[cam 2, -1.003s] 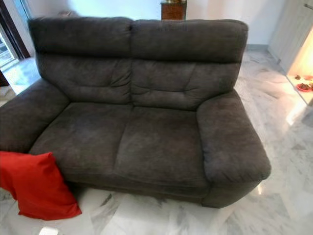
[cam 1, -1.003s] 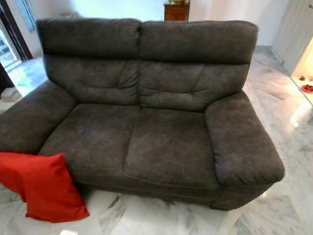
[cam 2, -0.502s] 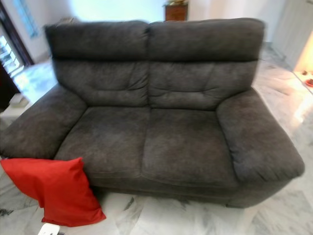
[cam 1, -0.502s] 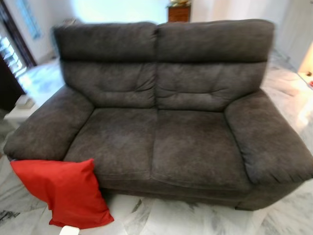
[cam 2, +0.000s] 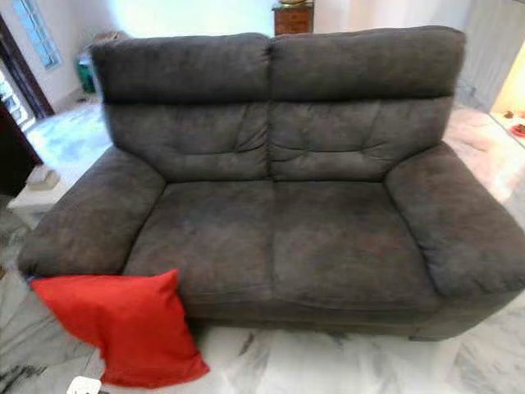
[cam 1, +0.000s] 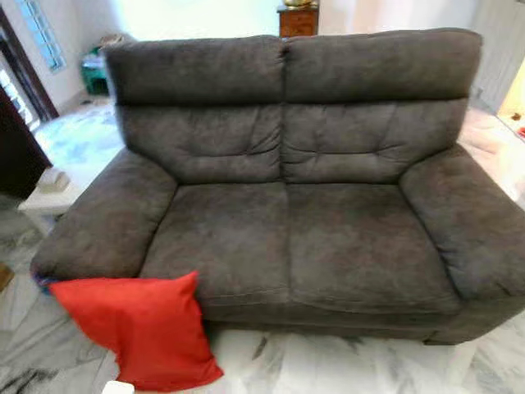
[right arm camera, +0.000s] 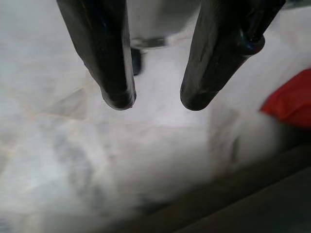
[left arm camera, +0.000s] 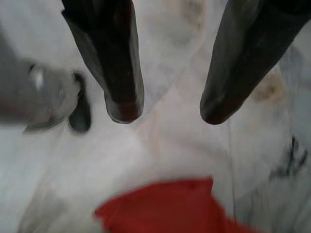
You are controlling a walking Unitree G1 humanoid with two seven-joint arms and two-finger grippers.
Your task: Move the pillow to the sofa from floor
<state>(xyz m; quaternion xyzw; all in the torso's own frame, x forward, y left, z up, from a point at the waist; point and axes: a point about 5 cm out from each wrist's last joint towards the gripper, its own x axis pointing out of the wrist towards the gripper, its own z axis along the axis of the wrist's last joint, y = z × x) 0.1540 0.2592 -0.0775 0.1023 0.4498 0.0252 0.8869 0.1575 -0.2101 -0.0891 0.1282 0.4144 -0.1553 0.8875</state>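
Note:
A red pillow [cam 1: 139, 328] leans on the marble floor against the front left corner of a dark grey two-seat sofa [cam 1: 287, 238], below its left armrest. In the left wrist view my left gripper [left arm camera: 165, 109] hangs open above the floor, with a corner of the red pillow [left arm camera: 170, 208] beyond its fingertips. My right gripper [right arm camera: 153, 102] is open too, over bare marble, with an edge of the pillow [right arm camera: 291, 102] and the dark sofa base off to one side. Nothing is held.
A low white table [cam 1: 45, 201] stands left of the sofa by a dark doorway. A wooden cabinet [cam 1: 297, 18] rises behind the backrest. A lit shelf with small items [cam 2: 515, 123] is at far right. White marble floor [cam 1: 328, 365] runs along the sofa's front.
The whole picture has shifted right, so the camera has turned left. The pillow and sofa now sit nearer the middle. Nothing has been picked up.

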